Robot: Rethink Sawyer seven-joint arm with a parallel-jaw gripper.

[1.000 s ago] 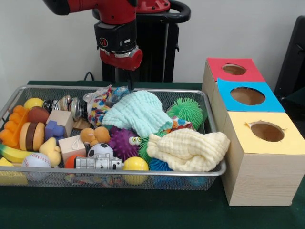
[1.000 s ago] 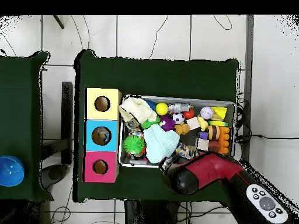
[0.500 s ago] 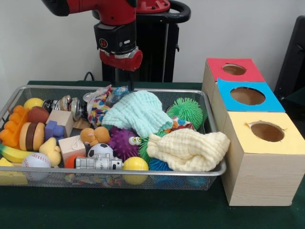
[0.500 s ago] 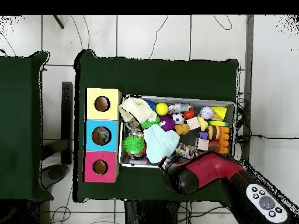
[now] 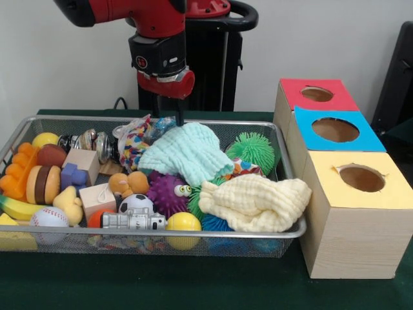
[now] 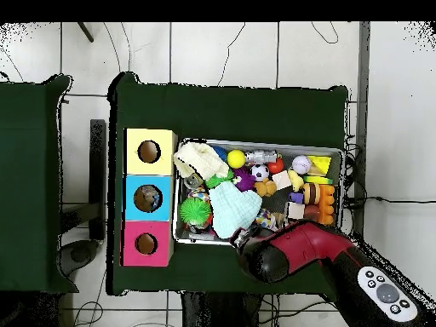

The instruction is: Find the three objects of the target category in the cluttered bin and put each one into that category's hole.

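Your end effector (image 5: pixel 175 115) hung at the bin's (image 5: pixel 287 236) far edge, just above the mint cloth (image 5: pixel 186 152); I couldn't tell whether it was spread or clenched, and nothing visibly hung from it. The category wasn't named, so likely targets, the mint cloth and yellow cloth (image 5: pixel 255 202), sat draped over the toys in the bin. The three-hole box (image 5: pixel 335 194) stood beside the bin's end, probably for short carries.

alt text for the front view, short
A red and black robot arm hangs over the far rim of a wire mesh bin crammed with toys, balls and two cloths, one mint and one pale yellow. Beside the bin sit three wooden boxes with round holes, topped red, blue and yellow.
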